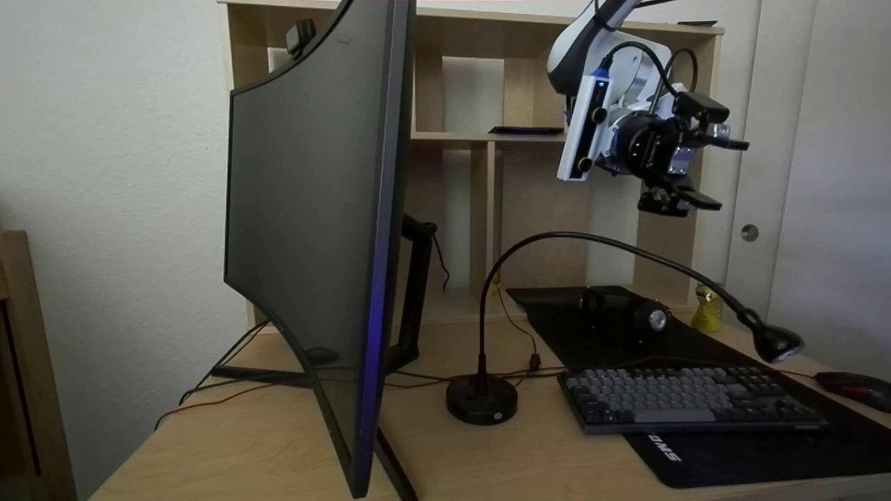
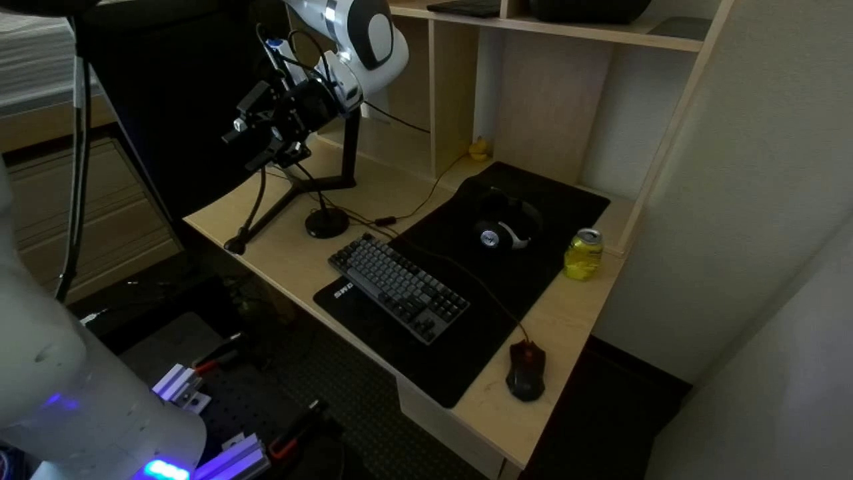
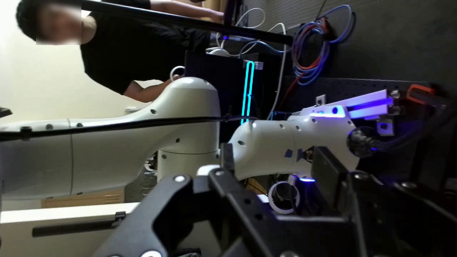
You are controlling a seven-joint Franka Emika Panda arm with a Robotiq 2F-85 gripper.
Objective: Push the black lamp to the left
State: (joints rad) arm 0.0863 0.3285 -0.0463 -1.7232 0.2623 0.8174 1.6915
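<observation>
Two fingers (image 1: pixel 724 143) spread wide, nothing btwn — black lamp (image 1: pixel 482 402) below gripper (image 1: pixel 727 174), not touching. Risk: high push on thin neck (image 1: pixel 565 235) w/ small base (image 2: pixel 326 224) prob. tips it; overshoot cd hit monitor (image 1: pixel 313 181), gripper's L.

Both exterior views share the desk (image 1: pixel 529 452); wrist view faces the arm (image 3: pixel 196 135)

Looks down on a wooden desk (image 2: pixel 286 252), past the gripper (image 2: pixel 240 151) hanging jaws-apart before the black gooseneck lamp (image 2: pixel 327 224), hiding part of its arch. Finds headphones (image 2: pixel 493 235) and most of the keyboard (image 2: pixel 403 287) on a black desk mat (image 2: pixel 463 350), with corded mouse (image 2: pixel 526 373) and upright yellow drink can (image 2: pixel 582 256) beside it.
</observation>
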